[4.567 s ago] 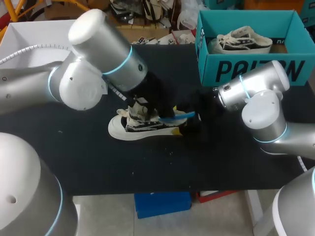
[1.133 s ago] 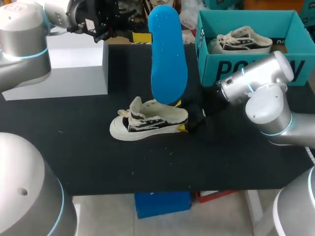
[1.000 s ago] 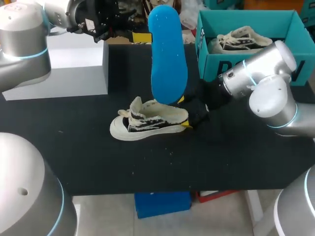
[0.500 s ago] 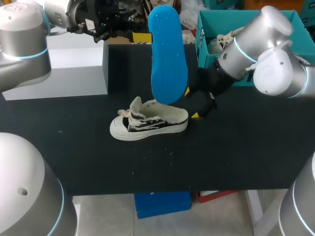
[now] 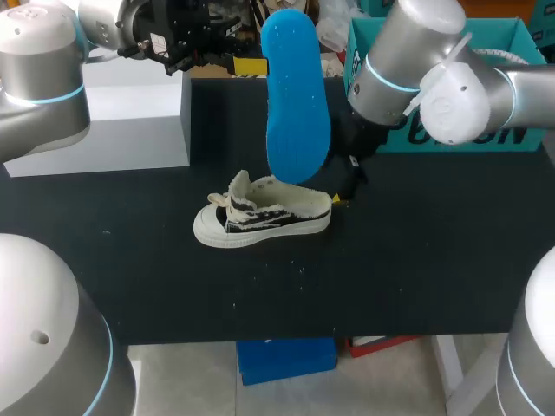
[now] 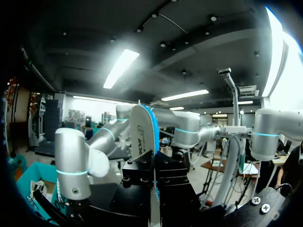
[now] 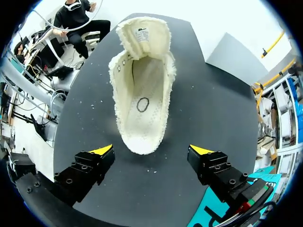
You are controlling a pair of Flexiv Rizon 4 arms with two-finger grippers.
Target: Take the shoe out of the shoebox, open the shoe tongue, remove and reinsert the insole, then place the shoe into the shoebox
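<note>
A white and black sneaker [image 5: 260,217] lies on the black table [image 5: 416,269], toe to the left. Its mouth gapes with the tongue [image 7: 144,35] pulled back and the cream lining bare [image 7: 142,90]. High above it my left gripper [image 5: 258,66] is shut on the edge of the blue insole [image 5: 296,95], which hangs upright; in the left wrist view the insole [image 6: 142,137] stands edge-on between the black fingers of that gripper [image 6: 154,163]. My right gripper [image 5: 343,179] hovers open just behind the heel, its yellow tips [image 7: 102,150] spread wider than the shoe and touching nothing.
The teal shoebox [image 5: 520,130] stands at the back right, largely hidden by my right arm; its corner [image 7: 208,213] shows beside the right fingers. A grey block [image 5: 130,121] sits at the back left. Small white crumbs dot the table near the shoe.
My right arm has lifted and swung up over the shoebox, drawing its open gripper up and back from the heel. The left arm and insole have risen high above the shoe.
</note>
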